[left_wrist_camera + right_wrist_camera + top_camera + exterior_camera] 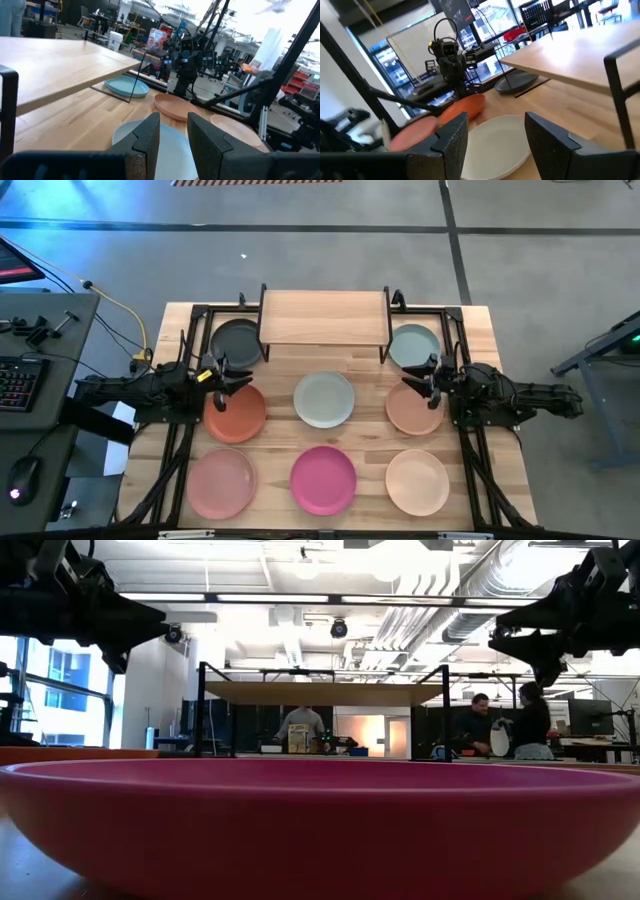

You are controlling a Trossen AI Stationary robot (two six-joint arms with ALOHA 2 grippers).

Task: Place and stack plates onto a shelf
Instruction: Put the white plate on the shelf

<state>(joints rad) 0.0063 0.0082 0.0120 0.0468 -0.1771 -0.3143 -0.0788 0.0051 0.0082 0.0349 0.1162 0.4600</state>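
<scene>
**Ana:** Magenta plate (323,478) first: it sits closest to us, at the middle of the tabletop's (480,330) near edge, with the pink plate (220,482) toward the near left corner and the cream plate (417,481) toward the near right.

**Ben:** And the shelf (323,317)? We see it standing at the middle of the far edge, its board bare. So we judge nothing is placed yet.

**Ana:** Agreed. We count eight plates, every one lying flat on the tabletop, none stacked. The dark grey plate (237,340) lies just left of the shelf, the pale teal plate (413,344) just right of it. The middle row holds the terracotta plate (235,414), the grey-green plate (324,399) and the tan plate (412,409).

**Ben:** Where do we put the arms?

**Ana:** The left gripper (228,377) hovers over the far rim of the terracotta plate, its fingers slightly parted and holding nothing. The right gripper (420,377) hangs over the far rim of the tan plate, fingers about half open, also empty.

**Ben:** Then, as we read it, the whole job remains: eight lifts, and the stacks to build on the shelf.
</scene>
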